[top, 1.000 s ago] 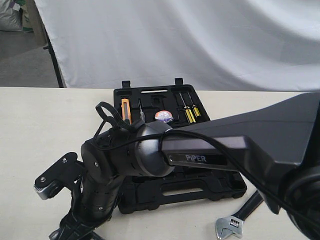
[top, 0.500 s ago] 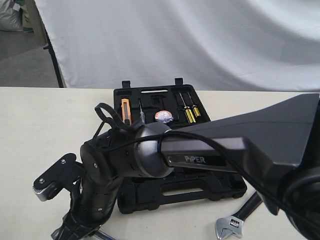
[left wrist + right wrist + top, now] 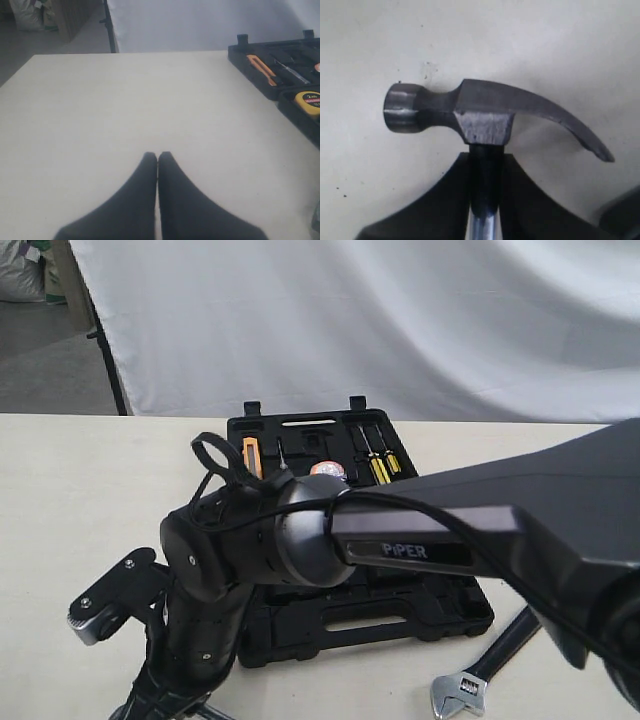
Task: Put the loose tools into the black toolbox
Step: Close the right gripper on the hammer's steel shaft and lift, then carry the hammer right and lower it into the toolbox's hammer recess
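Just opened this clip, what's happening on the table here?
The right pincer is clamped on the claw hammer, gripping the handle just under the head, over the table. The left pincer is shut and empty, above the tabletop. The black toolbox lies open, and the adjustable wrench lies loose on the table beside it, not yet packed.

A: How many tools show?
B: Hammer (image 3: 485,112), one. Adjustable wrench (image 3: 480,672), one. Tape measure (image 3: 308,98), one. Orange knife (image 3: 261,69), one.
A: Screwdrivers?
B: I count two yellow-handled screwdrivers (image 3: 379,470). Thin silver tool (image 3: 290,72), kind unclear, one.
A: Cases?
B: Black toolbox (image 3: 440,605), one.
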Robot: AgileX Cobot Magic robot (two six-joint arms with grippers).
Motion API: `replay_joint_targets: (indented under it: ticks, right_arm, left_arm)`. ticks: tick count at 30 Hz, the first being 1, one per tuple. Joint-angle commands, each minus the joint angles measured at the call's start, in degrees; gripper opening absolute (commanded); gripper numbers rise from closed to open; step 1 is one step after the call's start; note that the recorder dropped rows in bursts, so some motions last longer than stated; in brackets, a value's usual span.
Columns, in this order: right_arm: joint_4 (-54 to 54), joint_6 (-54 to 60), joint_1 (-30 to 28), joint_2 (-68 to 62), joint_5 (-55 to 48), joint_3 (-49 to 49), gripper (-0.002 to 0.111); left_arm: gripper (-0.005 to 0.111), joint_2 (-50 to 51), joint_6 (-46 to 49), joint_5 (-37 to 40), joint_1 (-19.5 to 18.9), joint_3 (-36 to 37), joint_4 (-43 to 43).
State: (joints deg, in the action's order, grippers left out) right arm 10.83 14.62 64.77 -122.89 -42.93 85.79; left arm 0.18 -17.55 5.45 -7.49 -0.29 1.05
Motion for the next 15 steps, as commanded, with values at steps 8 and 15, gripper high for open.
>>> replay_joint_targets:
  ticks: [8,15]
  right_arm:
    - [-4.9,1.7,-0.1,8.3,-2.4,0.1,-0.001]
    - [-14.8,1.7,-2.8,11.9,-5.6,0.1,-0.001]
  left_arm:
    - [0.001,-0.2,-0.3,-0.4,-1.5,-0.2,0.3]
    - [0.001,-0.2,-0.3,-0.4,-1.5,-0.2,0.3]
